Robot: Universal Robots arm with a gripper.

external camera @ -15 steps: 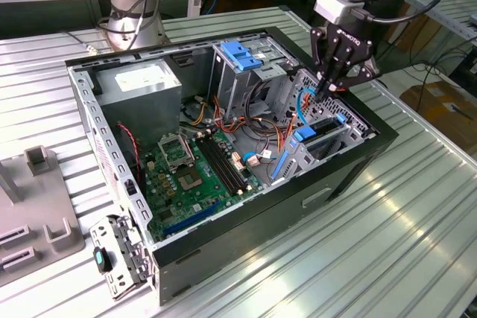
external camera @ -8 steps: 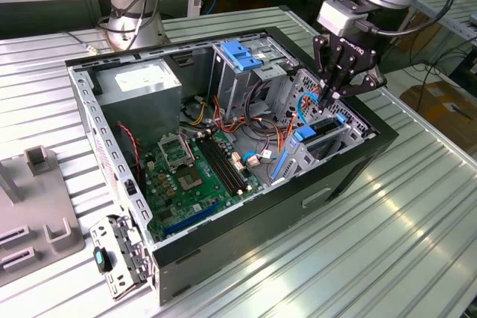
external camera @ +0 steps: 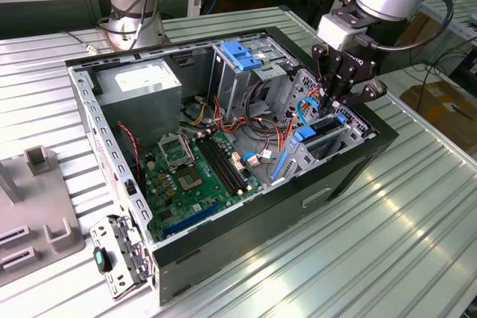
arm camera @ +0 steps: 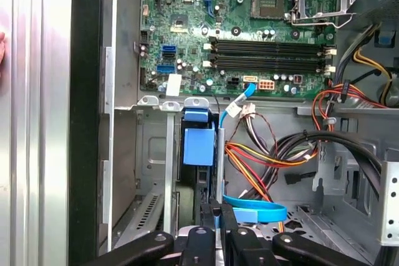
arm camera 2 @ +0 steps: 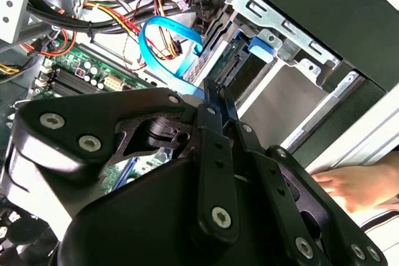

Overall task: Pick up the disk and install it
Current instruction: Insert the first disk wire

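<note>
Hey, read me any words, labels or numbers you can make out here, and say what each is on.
Nothing is legible.
On the power supply label: print too small to read.
On the motherboard: markings too small.
On the white sticker there: blurred.
On the tool, shut on the disk: faint marking, unreadable.

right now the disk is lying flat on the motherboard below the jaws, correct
No. The disk stands on edge in the drive bay beside the motherboard, not flat on it, below the jaws of the gripper; the exterior view shows it.
</note>
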